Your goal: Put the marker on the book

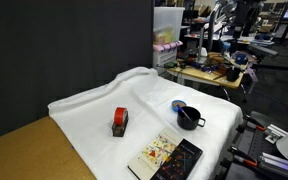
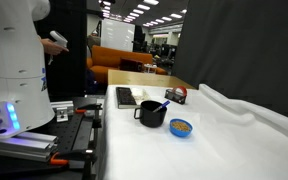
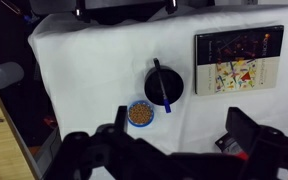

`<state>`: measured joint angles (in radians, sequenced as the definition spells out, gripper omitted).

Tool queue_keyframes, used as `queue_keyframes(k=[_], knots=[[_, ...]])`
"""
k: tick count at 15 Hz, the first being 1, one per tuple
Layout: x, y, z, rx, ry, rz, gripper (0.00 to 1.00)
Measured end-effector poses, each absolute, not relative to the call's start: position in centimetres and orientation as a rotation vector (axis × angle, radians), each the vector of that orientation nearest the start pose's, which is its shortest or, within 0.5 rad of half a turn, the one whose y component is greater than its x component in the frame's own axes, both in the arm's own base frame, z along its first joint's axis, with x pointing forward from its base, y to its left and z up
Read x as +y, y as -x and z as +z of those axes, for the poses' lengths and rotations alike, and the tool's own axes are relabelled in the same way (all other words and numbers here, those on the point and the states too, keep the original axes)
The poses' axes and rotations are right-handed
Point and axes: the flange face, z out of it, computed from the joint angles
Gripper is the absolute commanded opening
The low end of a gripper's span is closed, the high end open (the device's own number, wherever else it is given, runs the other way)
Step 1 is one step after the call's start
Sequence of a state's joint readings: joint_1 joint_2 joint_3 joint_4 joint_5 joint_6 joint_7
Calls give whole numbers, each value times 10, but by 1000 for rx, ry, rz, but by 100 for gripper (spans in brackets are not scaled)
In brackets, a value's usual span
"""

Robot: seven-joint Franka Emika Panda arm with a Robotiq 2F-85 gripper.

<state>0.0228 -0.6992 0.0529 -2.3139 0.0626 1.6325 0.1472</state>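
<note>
1. The pincer (image 3: 181,125) hangs high above the bench (image 3: 84,60). Its two dark fingers are spread apart with nothing between them.
2. The marker (image 3: 165,98), a slim dark stick with a blue end, stands tilted inside the black mug (image 3: 162,84), with its upper end leaning over the rim. The book (image 3: 239,60) lies flat near the bench edge, close beside the mug.
3. Risk: the mug wall crowds the grip. A finger catching the rim would likely tip or drag the mug.
4. Risk: so thin a stick, pinched off-centre, could swivel or slip free before it reaches the book.
5. Risk: the white cloth over the bench may wrinkle if the mug is pushed.
6. A small blue bowl (image 3: 140,114) with brown contents sits just beside the mug and is easily knocked.
7. A red-and-black block (image 1: 120,121) rests farther off. Nothing stands between the mug and the book.
</note>
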Motion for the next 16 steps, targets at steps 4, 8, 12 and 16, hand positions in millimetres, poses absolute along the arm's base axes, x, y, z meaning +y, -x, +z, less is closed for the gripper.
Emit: queue_keyframes(k=[4, 8, 12, 16], knots=[[62, -369, 600, 110, 3123, -95, 100], [83, -402, 581, 97, 3147, -57, 100], [100, -424, 566, 75, 3149, -21, 100], [110, -438, 580, 47, 3133, -62, 100]])
